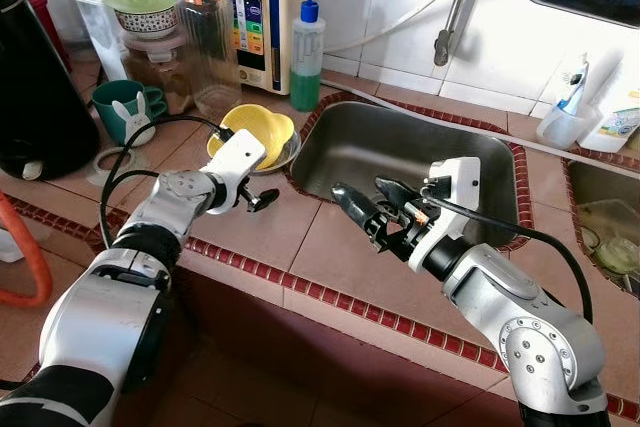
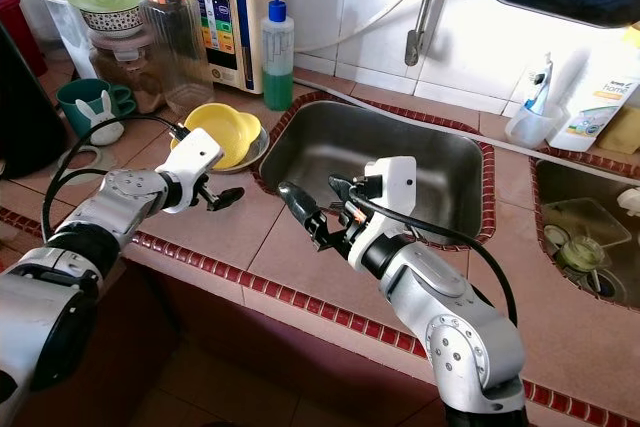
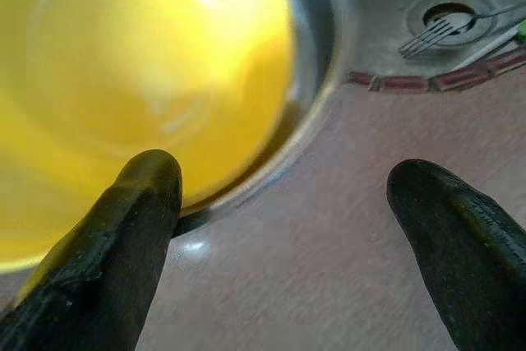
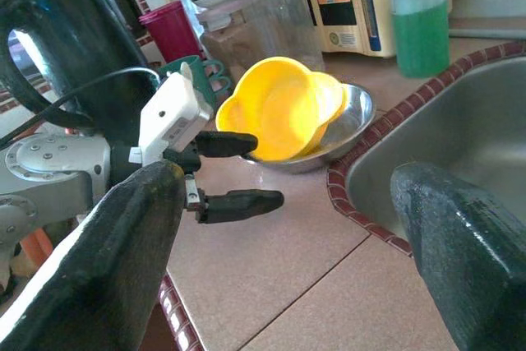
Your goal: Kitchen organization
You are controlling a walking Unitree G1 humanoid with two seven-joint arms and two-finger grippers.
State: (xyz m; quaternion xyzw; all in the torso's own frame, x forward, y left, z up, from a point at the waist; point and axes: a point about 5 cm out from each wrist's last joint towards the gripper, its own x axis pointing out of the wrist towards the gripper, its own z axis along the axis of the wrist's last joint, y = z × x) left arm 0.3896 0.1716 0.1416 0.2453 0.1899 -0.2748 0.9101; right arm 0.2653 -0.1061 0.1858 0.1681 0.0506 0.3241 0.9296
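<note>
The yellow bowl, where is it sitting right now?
The yellow bowl rests tilted in a shallow metal dish on the counter, just left of the sink, with the open left gripper right in front of it.

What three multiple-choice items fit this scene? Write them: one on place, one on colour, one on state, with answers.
1. Where do the yellow bowls sit?
A. In a metal bowl beside the sink
B. Inside the sink
C. On the kettle

2. What colour is the liquid in the soap bottle?
A. Red
B. Green
C. Clear

3. How is the left gripper?
A. Shut on a bowl
B. Shut on a fork
C. Open, holding nothing

Answers: 1 A, the right wrist view shows them stacked in the metal bowl on the counter by the sink's rim. 2 B, the bottle's lower part is green. 3 C, its fingers stand apart near the bowls with nothing between them.
</note>
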